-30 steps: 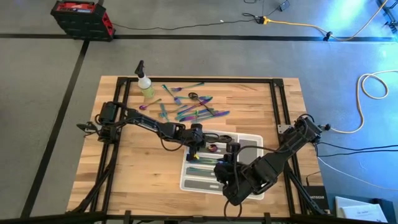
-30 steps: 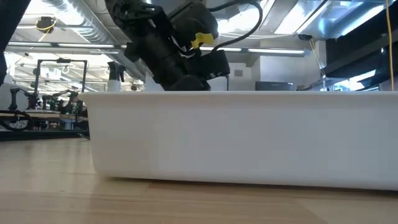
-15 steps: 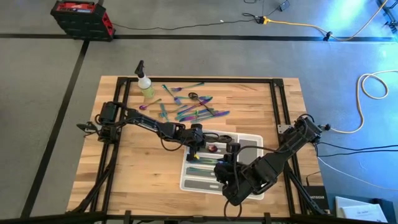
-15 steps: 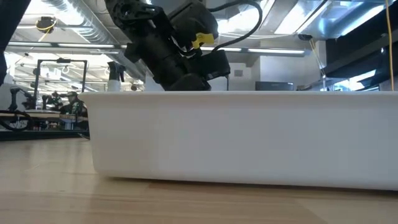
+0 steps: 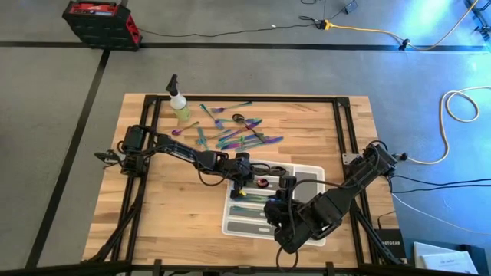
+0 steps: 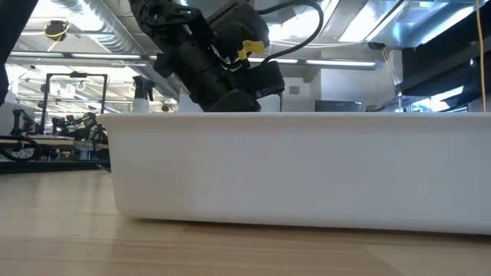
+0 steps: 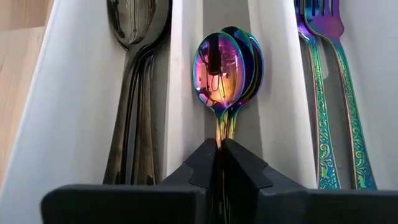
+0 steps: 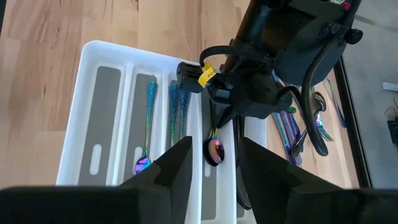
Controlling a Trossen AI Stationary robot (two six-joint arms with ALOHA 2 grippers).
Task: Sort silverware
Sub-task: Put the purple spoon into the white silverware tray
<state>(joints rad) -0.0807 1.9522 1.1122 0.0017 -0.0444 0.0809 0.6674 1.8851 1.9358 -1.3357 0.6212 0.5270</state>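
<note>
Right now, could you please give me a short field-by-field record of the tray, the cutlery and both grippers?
tray: white compartment tray on the wooden table
left gripper: shut on the iridescent rainbow spoon, over a tray slot
right gripper: open, empty, hovering above the tray
sorted: dark black spoons in one slot, iridescent forks in another
unsorted: pile of iridescent silverware beside the yellow-green spray bottle

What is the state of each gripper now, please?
Left gripper: closed on the handle of a rainbow spoon over the tray.
Right gripper: open, holding nothing, hovering near the tray.
</note>
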